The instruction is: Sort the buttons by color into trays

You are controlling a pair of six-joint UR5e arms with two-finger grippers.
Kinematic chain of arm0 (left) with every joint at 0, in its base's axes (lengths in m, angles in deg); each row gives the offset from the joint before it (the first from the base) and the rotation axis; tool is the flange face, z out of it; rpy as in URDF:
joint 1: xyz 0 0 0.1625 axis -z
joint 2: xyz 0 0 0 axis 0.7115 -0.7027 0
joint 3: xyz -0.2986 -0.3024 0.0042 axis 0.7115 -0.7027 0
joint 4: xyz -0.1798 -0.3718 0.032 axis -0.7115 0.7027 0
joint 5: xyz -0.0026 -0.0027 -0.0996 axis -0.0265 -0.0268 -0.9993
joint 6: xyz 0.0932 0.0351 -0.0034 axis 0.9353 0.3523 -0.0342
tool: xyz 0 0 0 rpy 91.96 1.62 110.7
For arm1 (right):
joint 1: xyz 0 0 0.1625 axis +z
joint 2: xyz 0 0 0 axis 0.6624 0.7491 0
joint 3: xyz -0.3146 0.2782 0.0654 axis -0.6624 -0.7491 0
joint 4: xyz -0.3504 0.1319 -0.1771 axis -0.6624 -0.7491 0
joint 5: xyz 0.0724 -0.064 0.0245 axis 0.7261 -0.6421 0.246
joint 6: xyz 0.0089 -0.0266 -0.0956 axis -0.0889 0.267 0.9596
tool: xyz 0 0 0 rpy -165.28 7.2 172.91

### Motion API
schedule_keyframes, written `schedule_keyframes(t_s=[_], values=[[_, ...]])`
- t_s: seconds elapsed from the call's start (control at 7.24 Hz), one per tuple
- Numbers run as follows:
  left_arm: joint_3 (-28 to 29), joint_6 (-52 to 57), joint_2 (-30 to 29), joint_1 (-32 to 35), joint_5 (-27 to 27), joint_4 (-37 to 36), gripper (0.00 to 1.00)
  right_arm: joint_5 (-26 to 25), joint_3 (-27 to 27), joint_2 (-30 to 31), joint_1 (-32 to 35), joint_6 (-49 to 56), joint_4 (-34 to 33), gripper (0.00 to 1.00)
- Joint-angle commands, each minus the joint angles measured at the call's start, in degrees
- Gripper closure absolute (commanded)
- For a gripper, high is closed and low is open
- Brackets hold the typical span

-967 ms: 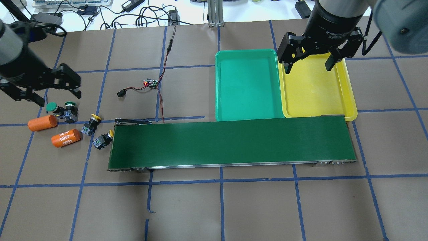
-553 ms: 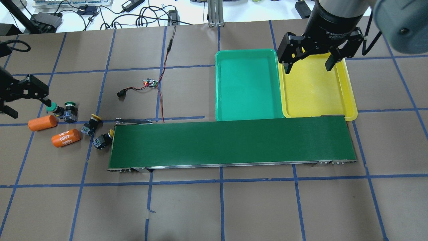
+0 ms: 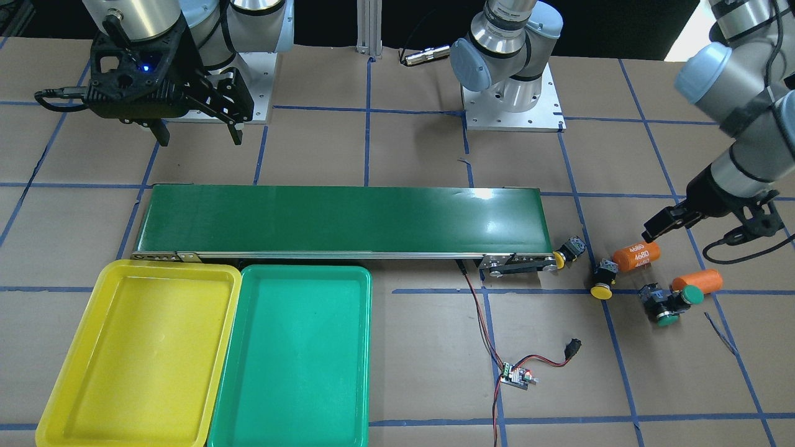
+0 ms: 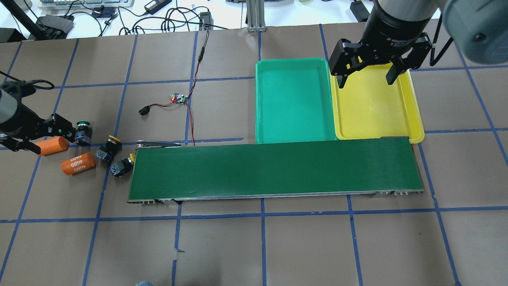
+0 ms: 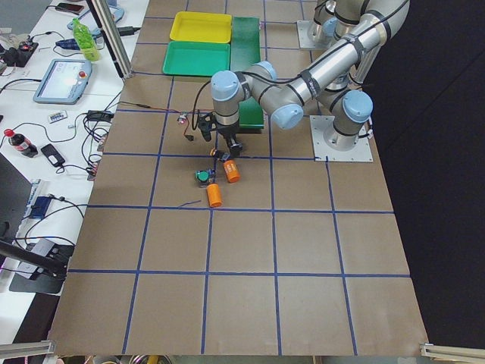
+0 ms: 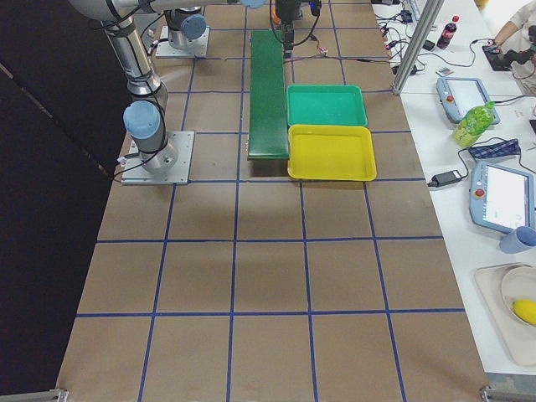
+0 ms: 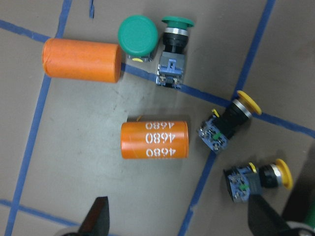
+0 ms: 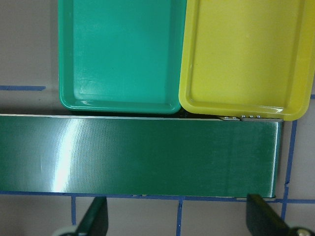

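Two green buttons (image 7: 174,46) (image 7: 138,36) and two yellow buttons (image 7: 231,120) (image 7: 258,179) lie on the table off the conveyor's left end. In the overhead view one green button (image 4: 83,131) and both yellow buttons (image 4: 108,146) (image 4: 123,166) show. My left gripper (image 7: 179,221) hangs open above this cluster, holding nothing, and covers the second green button in the overhead view. The green tray (image 4: 293,99) and yellow tray (image 4: 373,107) sit side by side, both empty. Open and empty, my right gripper (image 4: 366,79) hovers over the conveyor's right end.
Two orange cylinders (image 7: 81,60) (image 7: 155,139), one marked 4680, lie among the buttons. The long dark green conveyor belt (image 4: 274,171) runs in front of the trays. A small circuit board with red and black wires (image 4: 178,98) lies beyond the belt.
My left gripper swung out to the left, then turned and came back lower over the buttons and the plain orange cylinder. The right arm and all objects stayed still.
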Motion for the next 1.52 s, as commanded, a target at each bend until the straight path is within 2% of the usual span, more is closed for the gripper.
schedule_keyframes(t_s=[0.0, 0.41, 0.55, 0.69, 1.38], values=[[-1.3, -0.2, -4.3, 0.0, 0.1, -2.8, 0.00, 0.0, 0.1, 0.0, 0.1, 0.0, 0.0, 0.00], [-1.2, -0.4, -6.8, -0.1, 0.5, -3.1, 0.00, 0.0, 0.0, 0.1, 0.1, 0.0, 0.0, 0.00], [-0.9, -0.4, -6.9, -0.1, 4.3, -3.1, 0.00, 0.0, 0.1, 0.0, 0.1, 0.0, 0.0, 0.00], [-1.3, -0.9, -6.9, -0.1, 5.1, -3.0, 0.00, 0.0, 0.1, 0.0, 0.1, 0.0, -0.1, 0.00], [-1.0, -1.9, -7.8, 0.0, 4.9, -3.1, 0.00, 0.0, 0.1, 0.0, 0.1, 0.0, 0.0, 0.00]])
